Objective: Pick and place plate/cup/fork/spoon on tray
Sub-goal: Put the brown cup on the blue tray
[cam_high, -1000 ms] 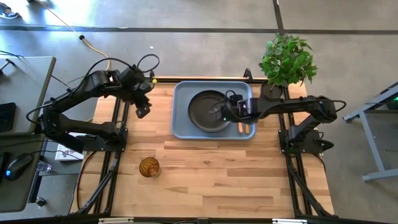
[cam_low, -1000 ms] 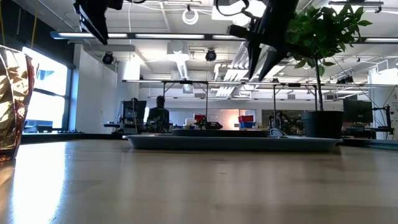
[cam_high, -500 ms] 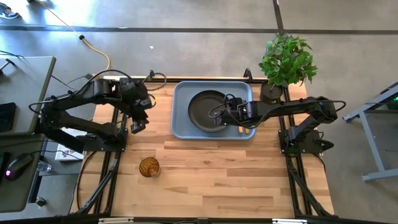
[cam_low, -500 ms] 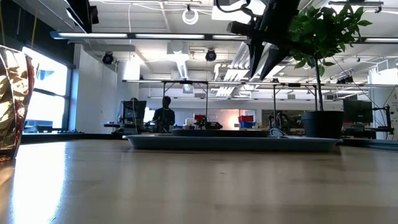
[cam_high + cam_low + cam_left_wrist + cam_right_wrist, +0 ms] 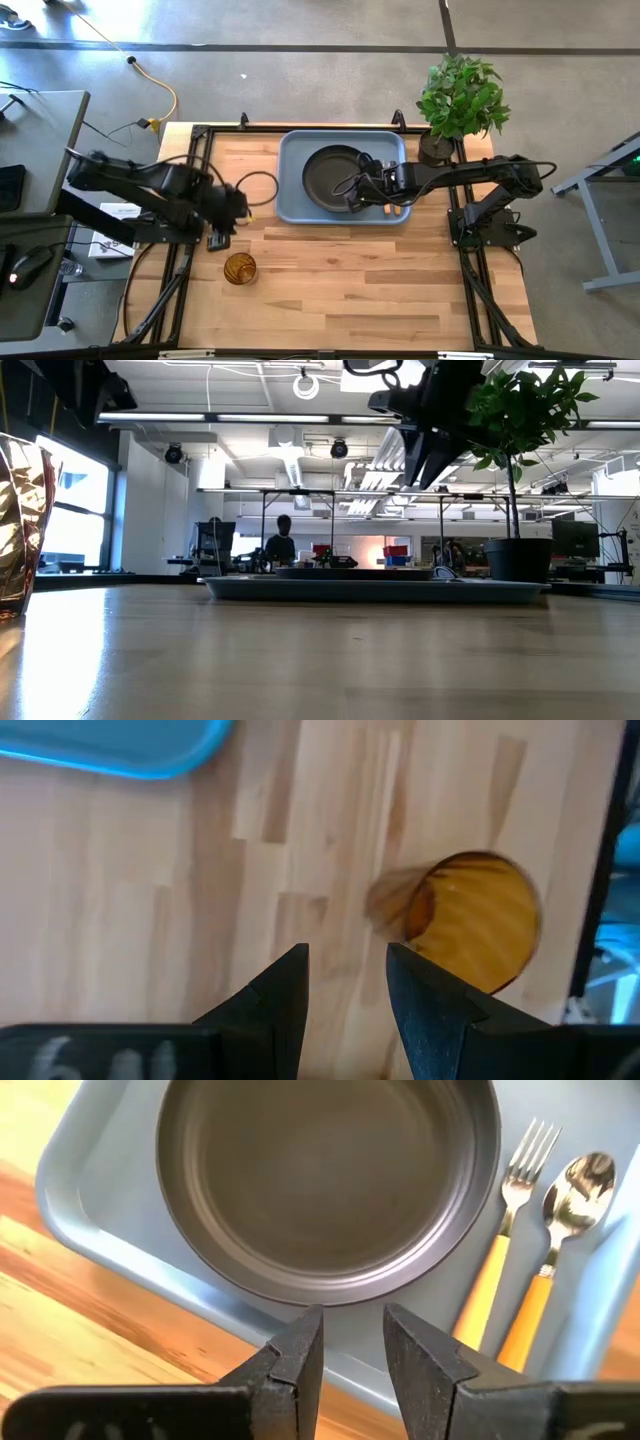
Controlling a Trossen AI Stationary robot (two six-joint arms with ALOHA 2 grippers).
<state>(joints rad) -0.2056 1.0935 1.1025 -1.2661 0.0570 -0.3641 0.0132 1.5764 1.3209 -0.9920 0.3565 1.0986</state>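
The light blue tray [image 5: 290, 150] lies at the table's far middle. On it rest the dark plate [image 5: 335, 175], the fork [image 5: 500, 1240] and a spoon [image 5: 560, 1230] with a silver bowl and an orange handle, side by side at the plate's right. My right gripper [image 5: 352, 1320] hovers open and empty over the plate's near rim [image 5: 352, 197]. The amber cup [image 5: 240, 268] stands upright on the wood near the left front; it also shows in the left wrist view [image 5: 480, 920]. My left gripper [image 5: 220, 238] is open and empty, just left of and beyond the cup [image 5: 347, 960].
A potted plant [image 5: 460, 95] stands at the table's far right corner. A person [image 5: 283, 542] sits in the room far behind the table. Bare wood [image 5: 380, 290] spans the near half of the table right of the cup.
My left gripper has swung from beside the tray's left end toward the table's near edge and come down close to the cup. The cup, tray, plate, fork and spoon have stayed where they were.
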